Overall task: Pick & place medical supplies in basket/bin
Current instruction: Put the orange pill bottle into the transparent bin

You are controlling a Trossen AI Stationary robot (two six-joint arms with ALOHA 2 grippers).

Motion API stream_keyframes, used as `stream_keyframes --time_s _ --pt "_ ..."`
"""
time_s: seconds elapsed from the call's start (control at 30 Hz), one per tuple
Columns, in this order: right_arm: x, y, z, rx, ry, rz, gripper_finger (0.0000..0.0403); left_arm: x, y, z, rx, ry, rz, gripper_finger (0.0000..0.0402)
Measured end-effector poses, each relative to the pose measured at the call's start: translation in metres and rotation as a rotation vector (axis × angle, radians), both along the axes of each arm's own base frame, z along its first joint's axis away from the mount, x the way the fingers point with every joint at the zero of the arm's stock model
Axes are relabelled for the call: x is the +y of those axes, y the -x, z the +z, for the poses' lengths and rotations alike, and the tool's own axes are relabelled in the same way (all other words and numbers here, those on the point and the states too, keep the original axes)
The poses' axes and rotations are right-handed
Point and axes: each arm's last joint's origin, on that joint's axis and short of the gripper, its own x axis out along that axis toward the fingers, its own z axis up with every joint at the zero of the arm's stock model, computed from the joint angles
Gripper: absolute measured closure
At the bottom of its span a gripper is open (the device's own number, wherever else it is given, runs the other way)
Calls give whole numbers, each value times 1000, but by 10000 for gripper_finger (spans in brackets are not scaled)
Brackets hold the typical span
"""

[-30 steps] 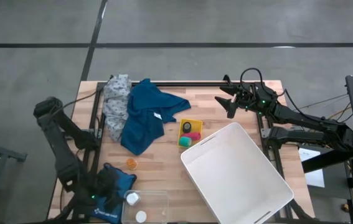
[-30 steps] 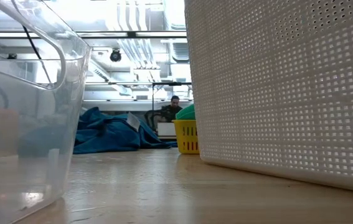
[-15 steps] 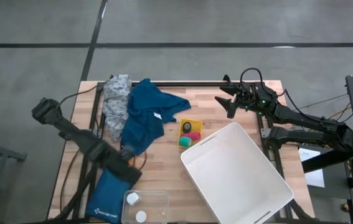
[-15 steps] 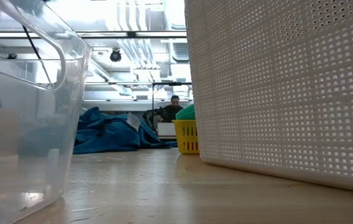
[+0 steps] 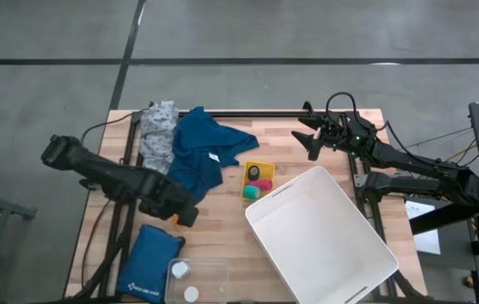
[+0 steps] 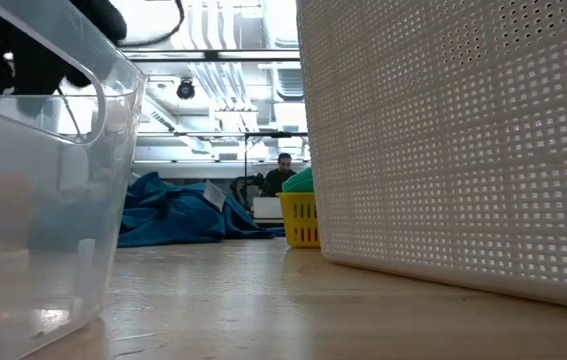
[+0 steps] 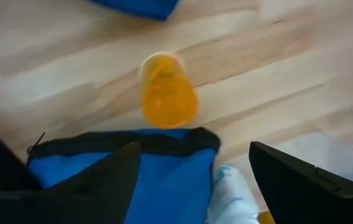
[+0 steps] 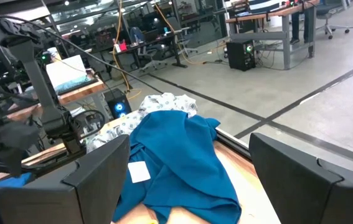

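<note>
The left gripper [image 5: 182, 213] hangs low over the wooden table [image 5: 222, 215], near its left side. Its two dark fingers [image 7: 108, 180] are spread wide with nothing between them. Right under it stands an orange pill bottle [image 7: 167, 99] on the bare wood. The bottle is not touched. Just nearer than the bottle lies the blue padded pouch [image 5: 148, 264] with white print, flat on the table.

To the right of the pouch, at the near edge, stands a clear plastic bin [image 5: 201, 281]. Two small white bottles [image 5: 179, 270] sit at its left end.

Farther away than the left gripper lies a blue cloth garment [image 5: 198, 156], all bunched up. To its left and touching it lies a grey dotted cloth [image 5: 156, 135], reaching to the far left corner of the table.

To the right of the blue garment stands a small yellow basket [image 5: 258, 180]. In it lie a dark bandage roll [image 5: 255, 173], a pink one [image 5: 263, 184] and a teal one [image 5: 252, 187]. The basket's right side is just beside a big white bin [image 5: 323, 236], which takes up the near right part of the table.

The right gripper [image 5: 308, 132] waits up over the far right part of the table, well apart from everything. Its fingers [image 8: 101, 180] are spread wide too, and hold nothing.
</note>
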Motion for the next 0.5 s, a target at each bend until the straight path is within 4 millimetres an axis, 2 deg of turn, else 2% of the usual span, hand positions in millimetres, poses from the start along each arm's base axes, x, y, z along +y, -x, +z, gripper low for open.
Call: stream_keyframes --time_s 0.23,0.5 --pt "0 0 0 -1 0 0 78 6 8 -27 86 97 20 94" --pt "0 0 0 0 0 0 78 11 7 -33 71 100 15 94"
